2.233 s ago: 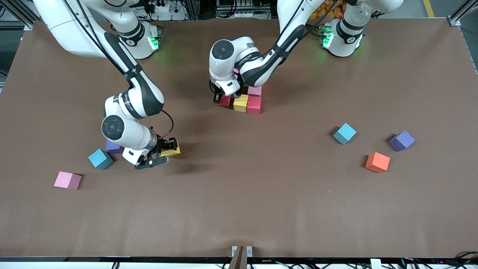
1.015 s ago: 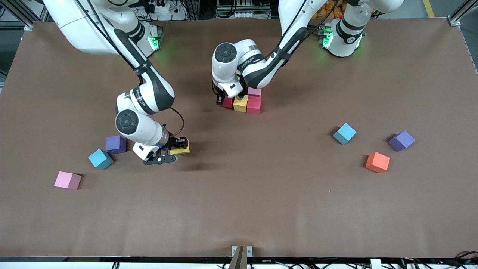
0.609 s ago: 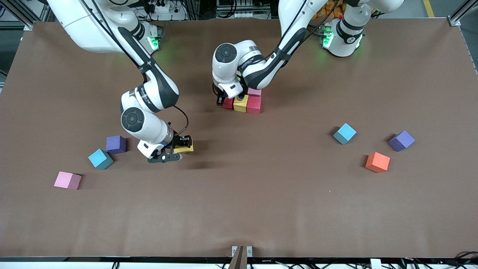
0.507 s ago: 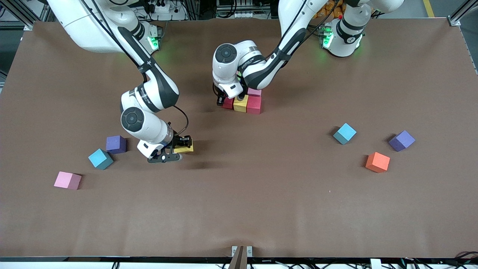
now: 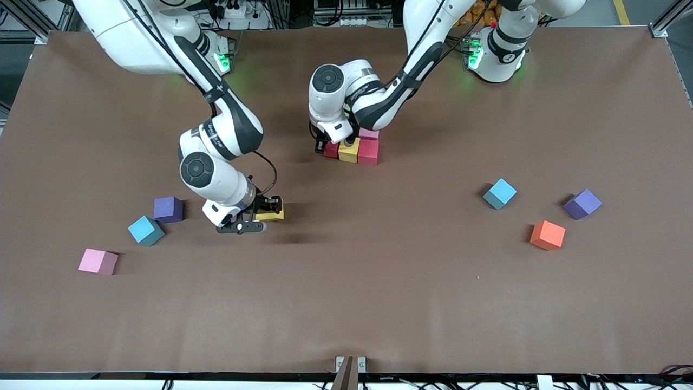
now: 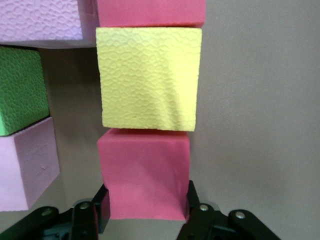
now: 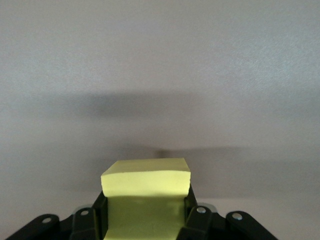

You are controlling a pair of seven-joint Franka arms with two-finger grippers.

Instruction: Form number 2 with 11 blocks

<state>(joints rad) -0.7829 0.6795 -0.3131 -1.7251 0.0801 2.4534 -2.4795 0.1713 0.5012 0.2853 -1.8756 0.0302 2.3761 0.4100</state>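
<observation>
Since the earliest frame the right gripper [image 5: 269,208] has carried its yellow cube [image 5: 272,214] up and rightward in the front view, uncovering the purple cube [image 5: 167,209] at left of centre; everything else lies as it did. Its jaws are clamped on that cube, raised over bare table [image 5: 346,303], a shadow beneath it. The left gripper [image 5: 331,145], top centre, is closed on a red cube [image 5: 329,149] at the end of a started row: red, a second yellow cube [image 5: 349,150], another red cube [image 5: 368,152], with a pink cube [image 5: 369,133] just above them in the frame. The left wrist view shows the held red cube [image 6: 145,172] touching the yellow one [image 6: 148,77], plus a green cube [image 6: 22,89] with pink ones beside it. Loose cubes: sky-blue [image 5: 145,230] and pink [image 5: 98,261] at lower left; sky-blue [image 5: 499,193], purple [image 5: 582,203] and orange [image 5: 547,235] at right. The number 2 is only this cluster so far. The table is covered in matte brown material, faintly creased. Along the top edge stand both bases with green lights, metal framing and cables; a small bracket [image 5: 350,366] sits at bottom centre.
</observation>
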